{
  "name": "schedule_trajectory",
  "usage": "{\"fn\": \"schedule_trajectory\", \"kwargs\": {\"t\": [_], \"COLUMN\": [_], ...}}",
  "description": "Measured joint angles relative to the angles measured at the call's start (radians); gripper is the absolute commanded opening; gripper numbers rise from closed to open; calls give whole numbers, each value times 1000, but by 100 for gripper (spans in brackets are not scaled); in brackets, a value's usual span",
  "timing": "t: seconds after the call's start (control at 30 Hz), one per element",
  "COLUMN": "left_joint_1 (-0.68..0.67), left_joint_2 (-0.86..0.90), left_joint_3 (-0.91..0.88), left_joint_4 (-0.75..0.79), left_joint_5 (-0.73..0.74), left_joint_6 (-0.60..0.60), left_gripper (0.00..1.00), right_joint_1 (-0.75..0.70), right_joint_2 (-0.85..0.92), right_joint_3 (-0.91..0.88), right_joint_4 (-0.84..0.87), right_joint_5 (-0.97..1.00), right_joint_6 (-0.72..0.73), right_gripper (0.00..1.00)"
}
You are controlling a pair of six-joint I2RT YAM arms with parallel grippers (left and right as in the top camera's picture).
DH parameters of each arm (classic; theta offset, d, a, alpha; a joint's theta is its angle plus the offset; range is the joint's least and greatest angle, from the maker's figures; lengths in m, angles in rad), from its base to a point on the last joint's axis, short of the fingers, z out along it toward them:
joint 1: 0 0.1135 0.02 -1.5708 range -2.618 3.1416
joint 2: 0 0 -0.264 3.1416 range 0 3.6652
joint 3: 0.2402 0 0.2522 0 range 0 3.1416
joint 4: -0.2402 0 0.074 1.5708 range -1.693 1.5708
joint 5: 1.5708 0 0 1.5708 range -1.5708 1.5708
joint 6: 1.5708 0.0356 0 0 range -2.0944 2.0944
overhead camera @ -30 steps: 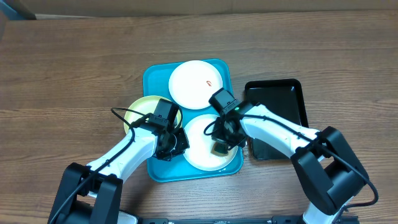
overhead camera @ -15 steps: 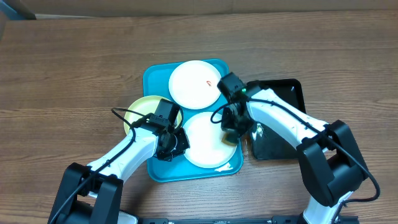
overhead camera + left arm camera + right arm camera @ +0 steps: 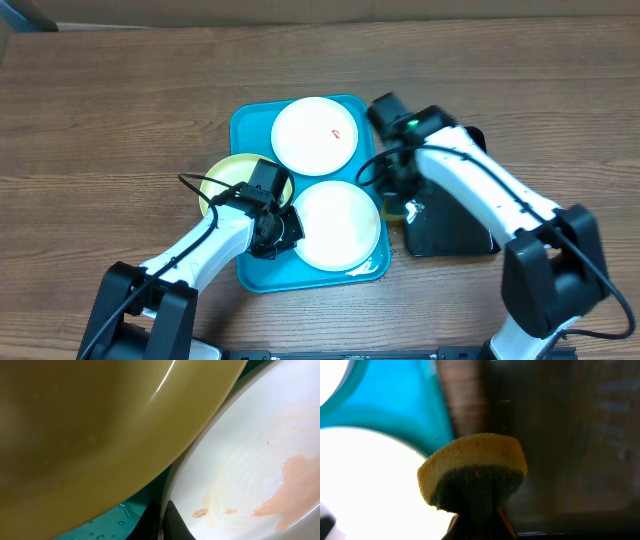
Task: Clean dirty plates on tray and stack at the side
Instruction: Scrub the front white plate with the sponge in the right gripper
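Note:
The turquoise tray [image 3: 248,125] holds a white plate [image 3: 314,135] with a small red smear at the back and a second white plate [image 3: 338,225] at the front. A pale yellow-green plate [image 3: 228,176] overlaps the tray's left rim. My left gripper [image 3: 281,230] is shut on the front plate's left rim. In the left wrist view [image 3: 167,521] this plate [image 3: 250,450] shows a thin pinkish wet film to the right of the yellow-green plate [image 3: 80,435]. My right gripper [image 3: 393,200] is shut on a yellow-and-green sponge [image 3: 472,467], held between the tray and the black tray.
A glossy black tray [image 3: 455,195] lies to the right of the turquoise one, also in the right wrist view [image 3: 570,435]. A narrow strip of wooden table [image 3: 462,400] separates the two trays. Water droplets lie on the turquoise tray floor [image 3: 112,520].
My right gripper has carried the sponge off the front white plate, to the right, to the black tray's left edge. The left arm has not moved.

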Motion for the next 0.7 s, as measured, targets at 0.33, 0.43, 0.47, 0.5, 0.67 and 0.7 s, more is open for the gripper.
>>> {"fn": "schedule_trajectory", "kwargs": {"t": [0.33, 0.43, 0.47, 0.5, 0.67, 0.7], "left_joint_1": [4, 5, 5, 5, 6, 6], "left_joint_2": [0, 0, 0, 0, 0, 0], "left_joint_3": [19, 21, 21, 21, 22, 22], "left_joint_4": [-12, -12, -12, -12, 0, -1], "left_joint_5": [2, 4, 5, 8, 39, 44], "left_joint_6": [45, 48, 48, 50, 85, 92], "left_gripper": [4, 4, 4, 4, 4, 4], "right_joint_1": [-334, -356, -354, -352, -347, -349], "right_joint_2": [-15, -15, -15, -15, -18, -24], "right_joint_3": [-61, -142, -188, -203, -237, -237], "right_joint_4": [64, 126, 167, 177, 198, 196], "right_joint_5": [-90, -123, -135, -139, -161, -163], "right_joint_6": [-88, -118, -122, -140, -152, -151], "right_gripper": [6, 22, 30, 33, 36, 37]}}
